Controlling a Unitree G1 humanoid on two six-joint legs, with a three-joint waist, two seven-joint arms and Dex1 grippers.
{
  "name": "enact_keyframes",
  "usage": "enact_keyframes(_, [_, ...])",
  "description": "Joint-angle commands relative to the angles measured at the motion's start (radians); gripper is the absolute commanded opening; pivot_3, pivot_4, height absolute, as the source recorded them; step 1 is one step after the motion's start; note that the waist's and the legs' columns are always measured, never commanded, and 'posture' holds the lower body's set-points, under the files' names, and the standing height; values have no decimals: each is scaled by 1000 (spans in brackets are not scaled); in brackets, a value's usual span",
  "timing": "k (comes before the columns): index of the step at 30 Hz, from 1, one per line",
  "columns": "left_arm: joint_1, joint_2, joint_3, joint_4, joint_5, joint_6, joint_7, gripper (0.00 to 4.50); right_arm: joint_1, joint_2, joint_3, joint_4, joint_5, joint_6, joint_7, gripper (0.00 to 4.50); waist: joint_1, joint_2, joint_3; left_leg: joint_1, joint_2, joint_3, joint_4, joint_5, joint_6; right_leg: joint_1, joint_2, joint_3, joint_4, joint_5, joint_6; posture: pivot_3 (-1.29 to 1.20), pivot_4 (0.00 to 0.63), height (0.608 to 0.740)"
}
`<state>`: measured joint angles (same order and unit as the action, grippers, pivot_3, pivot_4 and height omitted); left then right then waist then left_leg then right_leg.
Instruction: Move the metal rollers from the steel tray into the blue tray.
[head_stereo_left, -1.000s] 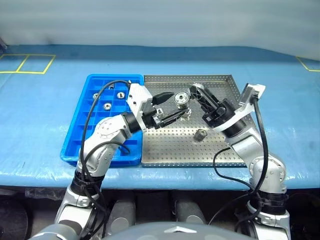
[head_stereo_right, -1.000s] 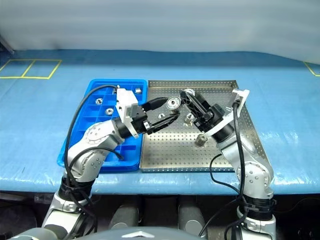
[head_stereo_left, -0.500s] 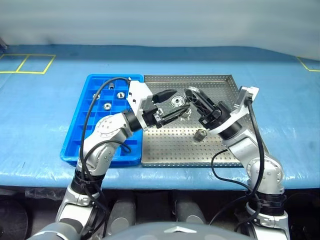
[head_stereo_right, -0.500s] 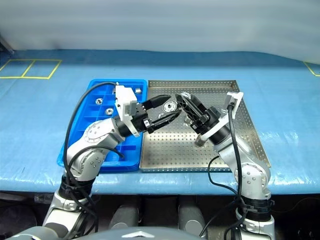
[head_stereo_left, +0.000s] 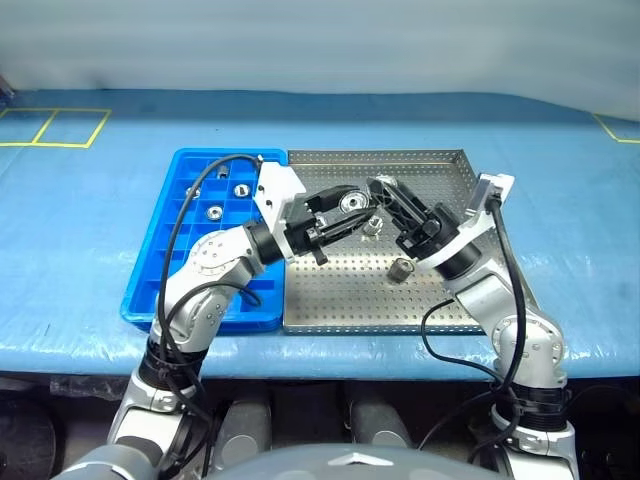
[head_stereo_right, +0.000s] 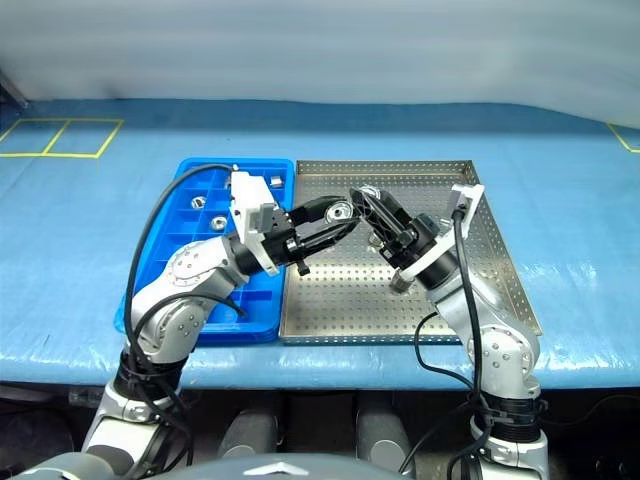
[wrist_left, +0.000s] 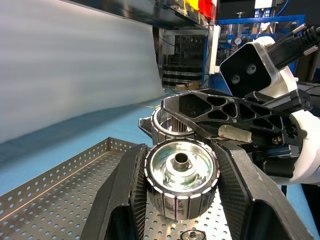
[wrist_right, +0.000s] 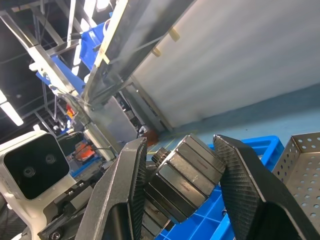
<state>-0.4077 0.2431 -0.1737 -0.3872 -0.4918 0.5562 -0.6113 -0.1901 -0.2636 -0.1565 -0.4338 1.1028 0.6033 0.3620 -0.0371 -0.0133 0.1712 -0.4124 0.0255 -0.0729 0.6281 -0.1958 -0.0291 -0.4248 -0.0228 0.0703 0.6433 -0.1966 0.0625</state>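
Observation:
A shiny metal roller (head_stereo_left: 350, 203) hangs in the air above the steel tray (head_stereo_left: 340, 285), held by my left gripper. My left gripper (head_stereo_left: 352, 204) reaches in from the blue tray's side, and its fingers (wrist_left: 134, 187) press on the roller (wrist_left: 180, 172). My right gripper (head_stereo_left: 380, 187) comes from the right and is shut on another roller. Its black lattice fingers (wrist_left: 210, 112) cross just behind the roller in the left wrist view. Three more rollers (head_stereo_left: 401, 268) (head_stereo_left: 372, 228) lie on the steel tray. The blue tray (head_stereo_left: 160, 290) sits against its left side.
At least four rollers (head_stereo_left: 213, 211) sit in compartments at the far end of the blue tray. Both trays rest on a blue table cover (head_stereo_left: 80, 220) with yellow tape marks at the far left. Cables loop from both wrists over the trays.
My left gripper's fingers have closed in onto the roller beside the one that the right gripper holds. Both hands have stayed in about the same place.

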Motion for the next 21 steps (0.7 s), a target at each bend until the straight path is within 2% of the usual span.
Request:
enact_keyframes(1, [-3,7,29,-23,-33,69,34,1663,-25,-61,13,-33,-165,-65,-4,1754,0,0,0,0,0,0,0,0,0,0,0,0,0,0,0,41,150,740])
enact_keyframes(4, [2,3,45,-31,-78,137,50,1663,-35,-168,96,-36,-429,-131,-11,1754,-1,0,0,0,0,1,0,0,0,-1,0,0,0,0,0,41,150,740])
enact_keyframes(6, [9,-4,51,-40,-108,178,63,1663,-41,-210,126,-23,-535,-171,-15,1754,1,0,0,-1,0,0,0,0,0,-1,0,0,0,0,0,41,150,740])
enact_keyframes(9, [21,-13,51,-53,-129,226,87,1663,-47,-226,133,-6,-610,-219,-13,1754,2,0,0,-1,0,0,-1,0,0,-1,0,-1,0,0,0,40,150,740])
enact_keyframes(15, [45,-21,100,-93,-207,304,142,1663,-65,-186,107,26,-704,-287,-35,1754,0,-1,0,-1,0,0,-1,0,0,-2,0,0,0,0,0,50,150,740])
enact_keyframes(16, [48,-10,100,-106,-198,305,153,1663,-67,-179,104,30,-707,-287,-36,1754,0,-1,0,-1,0,0,-1,0,0,-2,0,0,0,0,0,50,150,740])
enact_keyframes(19, [55,70,79,-169,-34,230,228,1663,-48,-169,109,20,-658,-237,5,1754,0,-1,0,-1,0,0,-1,0,0,-2,0,0,0,0,0,68,150,740])
enact_keyframes(21, [57,138,74,-209,63,240,294,1663,-26,-177,117,11,-629,-202,43,1754,3,-1,0,0,0,0,-1,0,0,-1,0,0,0,0,0,84,150,740])
